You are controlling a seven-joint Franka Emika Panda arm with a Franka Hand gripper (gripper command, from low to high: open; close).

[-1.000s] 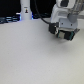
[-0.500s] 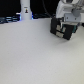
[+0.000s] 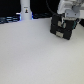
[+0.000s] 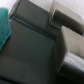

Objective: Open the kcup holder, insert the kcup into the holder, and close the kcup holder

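Observation:
The kcup holder (image 3: pixel 63 29) is a black boxy unit at the far right of the white table in the exterior view. My gripper (image 3: pixel 64 19) hangs right at its top, with the pale arm above it. In the wrist view the holder's dark flat surface (image 4: pixel 35 50) fills most of the frame. Two grey blocks with dark surface between them are parts of the holder, and my teal-padded fingers are on either side of its raised upper part. The kcup is not visible in either view. The views are blurred, so I cannot tell whether the holder is fully open.
A white bottle-shaped thing (image 3: pixel 25 10) with black marks stands at the back on the exterior view's left. The white table (image 3: pixel 35 60) spreads in front. The teal pad of one of my fingers shows at the edge of the wrist view beside the holder.
The gripper has moved up, and the holder's upper part has risen with it, opening away from the lower part.

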